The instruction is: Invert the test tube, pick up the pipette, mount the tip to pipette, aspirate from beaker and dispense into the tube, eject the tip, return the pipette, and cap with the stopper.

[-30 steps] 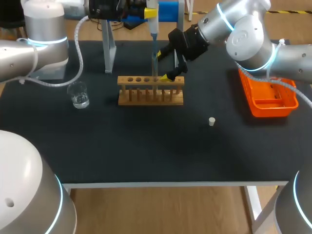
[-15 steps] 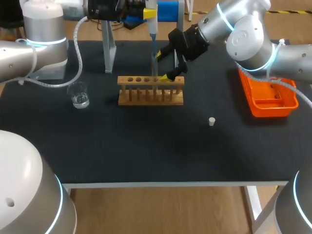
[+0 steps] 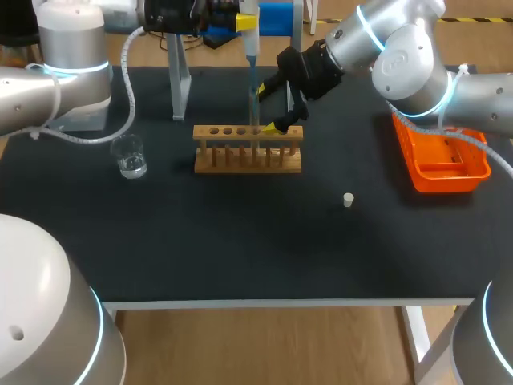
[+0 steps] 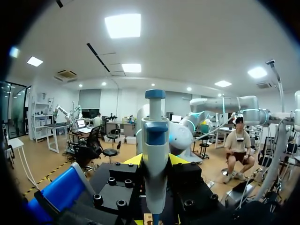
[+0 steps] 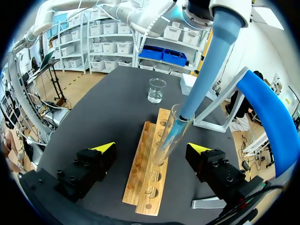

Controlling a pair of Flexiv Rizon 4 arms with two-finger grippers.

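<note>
My left gripper (image 3: pixel 245 22) is shut on the white and blue pipette (image 4: pixel 155 154), held upright over the wooden rack (image 3: pixel 248 149). The pipette's blue tip (image 5: pixel 206 61) reaches down into the mouth of the clear test tube (image 5: pixel 168 138), which stands in the rack (image 5: pixel 147 173). My right gripper (image 5: pixel 151 148) is open, its yellow fingertips (image 5: pixel 104 147) wide apart on either side of the tube and rack, touching neither. In the head view this right gripper (image 3: pixel 271 108) hangs just behind the rack. The glass beaker (image 3: pixel 129 156) holds a little liquid. A white stopper (image 3: pixel 348 200) lies loose on the mat.
An orange bin (image 3: pixel 442 160) sits at the right of the table under my right arm. A metal stand (image 3: pixel 178 80) rises at the back, left of the rack. The beaker (image 5: pixel 156 90) lies beyond the rack's far end.
</note>
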